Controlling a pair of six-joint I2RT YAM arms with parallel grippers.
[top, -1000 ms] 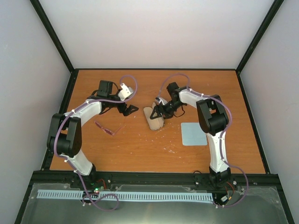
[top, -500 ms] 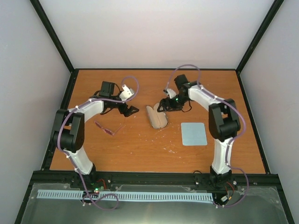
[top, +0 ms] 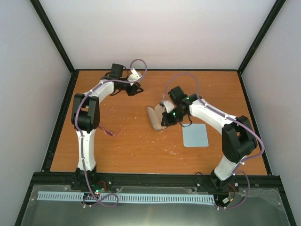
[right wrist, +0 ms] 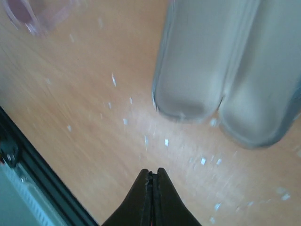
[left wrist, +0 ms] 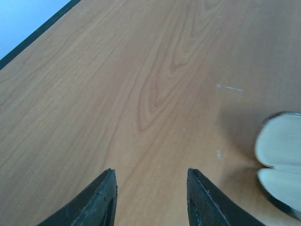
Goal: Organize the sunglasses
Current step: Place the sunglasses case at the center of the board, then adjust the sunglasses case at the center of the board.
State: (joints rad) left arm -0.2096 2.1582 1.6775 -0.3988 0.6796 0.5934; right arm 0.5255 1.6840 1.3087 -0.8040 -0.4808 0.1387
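Hazard entry for this moment. Item one, sunglasses [top: 107, 132]: lying flat on the desk [top: 141, 153] at its left side, just beside the left arm's lower link and well apart from both pincers; the temple arms seem spread. Item two, left pincer [left wrist: 150, 176]: released, only bare wood between its fingers, reaching toward the far edge of the desk, away from the sunglasses. Item three, right pincer [right wrist: 153, 176]: clenched on nothing, tip raised and near the tan case [top: 154, 117], which shows two lobes side by side and looks to lie open. Item four, cloth [top: 195, 135]: flat, right of the case. Risks for you to weigh: a clenched tip that close can shove or spin the case if you advance without parting it first; swinging the left arm round may drag its elbow across the thin sunglasses and skid them; a pinch on a lens could let them slip or flex; the right wrist view is blurred, so judge your clearance from overhead
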